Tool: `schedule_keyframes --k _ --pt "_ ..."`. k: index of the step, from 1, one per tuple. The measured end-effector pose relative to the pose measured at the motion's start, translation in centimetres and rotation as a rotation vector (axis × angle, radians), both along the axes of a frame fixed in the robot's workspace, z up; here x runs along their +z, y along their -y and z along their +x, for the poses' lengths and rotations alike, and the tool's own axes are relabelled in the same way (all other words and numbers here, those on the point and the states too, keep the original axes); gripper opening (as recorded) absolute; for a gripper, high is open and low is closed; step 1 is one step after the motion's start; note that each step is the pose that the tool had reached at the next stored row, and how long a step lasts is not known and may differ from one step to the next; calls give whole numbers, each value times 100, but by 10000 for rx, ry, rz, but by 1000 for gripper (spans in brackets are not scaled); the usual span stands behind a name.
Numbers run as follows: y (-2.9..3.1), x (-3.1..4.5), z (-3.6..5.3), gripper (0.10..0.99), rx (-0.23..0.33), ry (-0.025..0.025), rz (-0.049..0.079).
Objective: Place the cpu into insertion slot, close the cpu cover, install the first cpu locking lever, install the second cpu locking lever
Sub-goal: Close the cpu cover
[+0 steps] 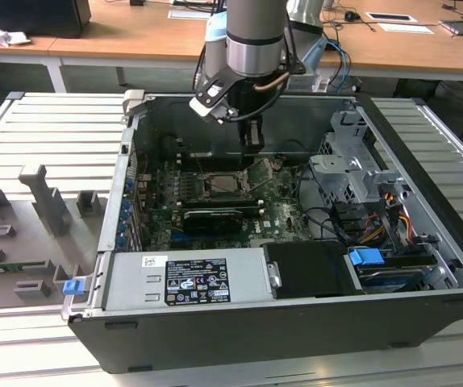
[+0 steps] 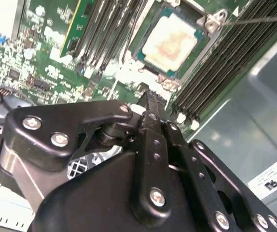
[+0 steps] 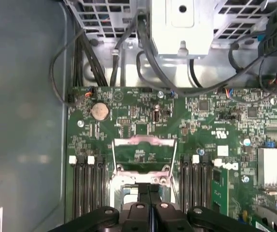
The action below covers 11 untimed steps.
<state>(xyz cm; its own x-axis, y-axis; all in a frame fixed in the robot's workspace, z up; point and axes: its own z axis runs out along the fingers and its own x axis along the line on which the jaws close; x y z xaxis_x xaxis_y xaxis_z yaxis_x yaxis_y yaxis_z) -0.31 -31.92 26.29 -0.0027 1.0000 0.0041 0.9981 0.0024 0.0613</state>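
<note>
Soft overhead light is brightening the computer case (image 1: 239,339) while its interior is sitting in shade, and glare is bleaching the cpu (image 2: 170,41) in the second wrist view.

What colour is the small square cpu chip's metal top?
The cpu is pale silvery grey; clearest in the second wrist view.

The motherboard (image 3: 143,121) is green, the cpu (image 2: 170,41) pale grey, the gripper (image 2: 150,99) black, the slots (image 3: 88,188) black, the table (image 1: 46,129) grey and ribbed.
</note>
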Motion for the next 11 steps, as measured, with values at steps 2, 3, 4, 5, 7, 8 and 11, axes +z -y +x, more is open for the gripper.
schedule_keyframes --k 2,3,4,5,7,8,11 --pt "0 -2 37 106 5 -1 -2" --pt "0 -3 52 106 8 -3 1" --pt "0 -3 58 106 8 -3 2" --pt "0 -3 64 106 8 -4 2" --pt "0 -3 76 106 8 -3 1" --pt "0 -3 85 106 9 -3 1" --pt "0 -3 108 106 9 -4 1"
